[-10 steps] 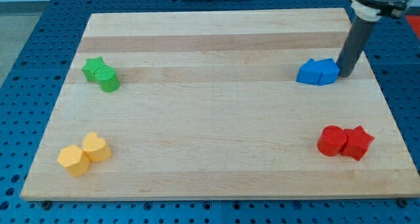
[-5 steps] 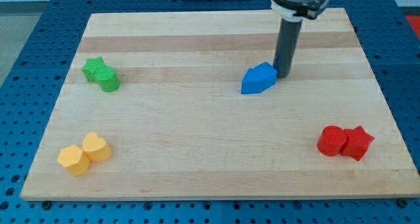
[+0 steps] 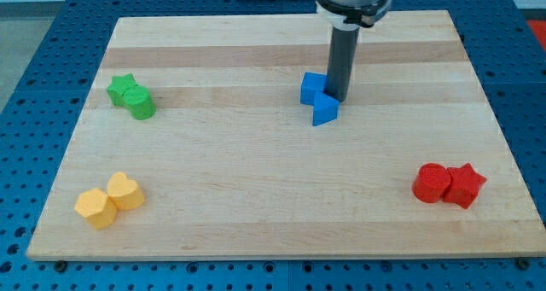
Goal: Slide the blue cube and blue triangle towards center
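Observation:
The blue cube (image 3: pixel 311 88) and the blue triangle (image 3: pixel 324 111) sit touching each other a little right of the board's middle, the cube above and left of the triangle. My tip (image 3: pixel 336 99) stands upright right against them, at the cube's right side and just above the triangle. The dark rod hides part of the cube's right edge.
A green star (image 3: pixel 121 87) and green cylinder (image 3: pixel 140 104) sit at the upper left. Two yellow blocks (image 3: pixel 108 200) sit at the lower left. A red cylinder (image 3: pixel 431 183) and red star (image 3: pixel 465 185) sit at the lower right. The wooden board (image 3: pixel 256 223) ends near each group.
My tip has moved from the board's right side leftward, pushing both blue blocks toward the middle. The pair has turned, so the cube now lies above the triangle.

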